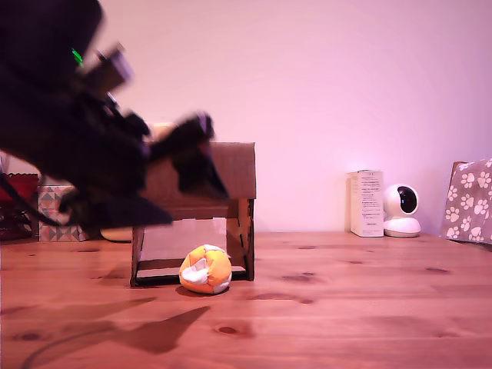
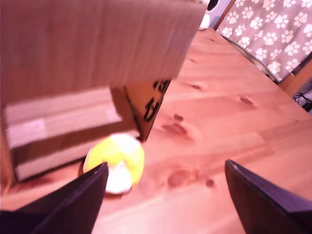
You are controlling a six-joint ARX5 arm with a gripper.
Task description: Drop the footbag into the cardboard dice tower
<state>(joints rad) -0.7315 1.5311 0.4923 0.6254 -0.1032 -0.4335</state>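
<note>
Exterior view: low, near table [image 1: 346,307] level, facing wall head-on; arm blurred, close, fills upper left of frame. Wrist view: above, near, angled down past claw [image 2: 165,195] at lower edge of frame. Shared: cardboard dice tower [image 1: 231,173] [image 2: 92,44], footbag [image 1: 206,270] [image 2: 117,161] at its front gap, table planks.

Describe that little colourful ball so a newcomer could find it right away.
Find the brown corrugated cardboard tower standing on the wooden table. At the foot of its front opening lies a small soft ball of orange, yellow and white fabric panels. It is the only round, brightly coloured thing there.
</note>
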